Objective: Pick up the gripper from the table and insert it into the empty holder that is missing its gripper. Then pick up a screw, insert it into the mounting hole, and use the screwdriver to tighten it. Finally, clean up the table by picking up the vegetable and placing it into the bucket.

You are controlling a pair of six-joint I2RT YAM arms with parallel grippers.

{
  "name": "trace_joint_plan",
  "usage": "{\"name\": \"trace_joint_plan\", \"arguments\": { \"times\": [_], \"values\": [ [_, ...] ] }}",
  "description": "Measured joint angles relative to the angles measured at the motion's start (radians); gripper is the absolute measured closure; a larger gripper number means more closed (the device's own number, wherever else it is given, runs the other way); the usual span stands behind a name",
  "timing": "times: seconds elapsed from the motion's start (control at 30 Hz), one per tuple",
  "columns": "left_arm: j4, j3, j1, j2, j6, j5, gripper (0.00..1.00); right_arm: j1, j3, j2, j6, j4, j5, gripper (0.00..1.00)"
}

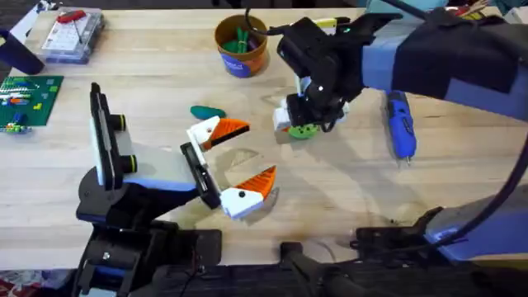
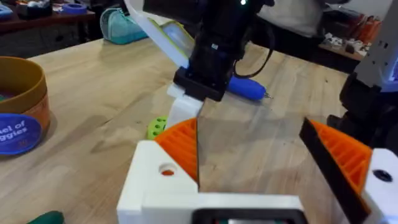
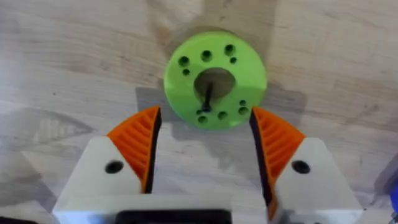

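A lime-green disc with holes lies on the table, a thin dark screw in its centre hole. My right gripper hangs open just over it, one orange pad on each side, neither touching; the same gripper and disc sit mid-table. The blue screwdriver lies to their right. The teal vegetable rests left of the disc, below the orange and blue bucket. My left gripper is open and empty near the vegetable. The loose gripper and holder are out of view.
A clear plastic box with red tools stands at the far left corner, with a green board below it at the left edge. In the left wrist view the bucket is close by, and the screwdriver lies behind the right arm.
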Motion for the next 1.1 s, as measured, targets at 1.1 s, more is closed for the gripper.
{"name": "trace_joint_plan", "arguments": {
  "times": [1.1],
  "values": [
    [0.0,0.0,0.0,0.0,0.0,0.0,0.01,0.025,0.0,0.018,0.037,0.008,0.075,0.595]
  ]
}}
